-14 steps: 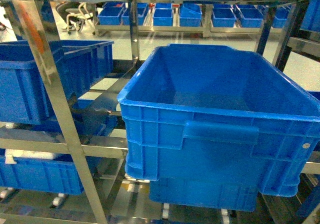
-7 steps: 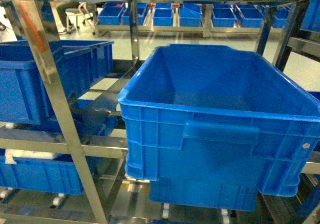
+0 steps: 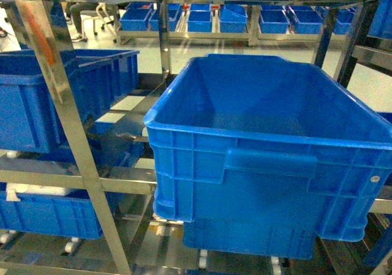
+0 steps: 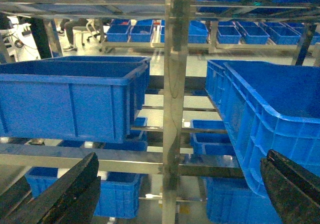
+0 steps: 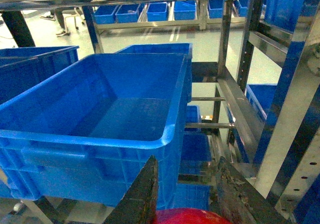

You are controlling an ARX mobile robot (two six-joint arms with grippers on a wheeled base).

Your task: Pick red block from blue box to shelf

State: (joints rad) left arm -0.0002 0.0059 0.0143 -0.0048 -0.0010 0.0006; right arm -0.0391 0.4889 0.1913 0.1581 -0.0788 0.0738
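Note:
The red block (image 5: 191, 217) shows only as a glossy red top at the bottom edge of the right wrist view, held between the two dark fingers of my right gripper (image 5: 187, 160). That gripper points at the steel shelf (image 5: 290, 115), beside a big bright blue crate (image 5: 100, 119). My left gripper (image 4: 182, 184) is open wide, with nothing between its fingers, facing a shelf upright (image 4: 172, 109). The head view shows the shelf (image 3: 61, 103) but neither gripper. A blue box is in view.
Bright blue ribbed crates fill the rack tiers: a large one (image 3: 269, 152) at centre right, another (image 3: 55, 97) at left, more below (image 3: 49, 214). Further racks with small blue bins (image 3: 233, 18) stand across the aisle. A perforated upright (image 5: 305, 184) is close on the right.
Only a stool and legs in the far left background shift a little. The rack and the crates hold still.

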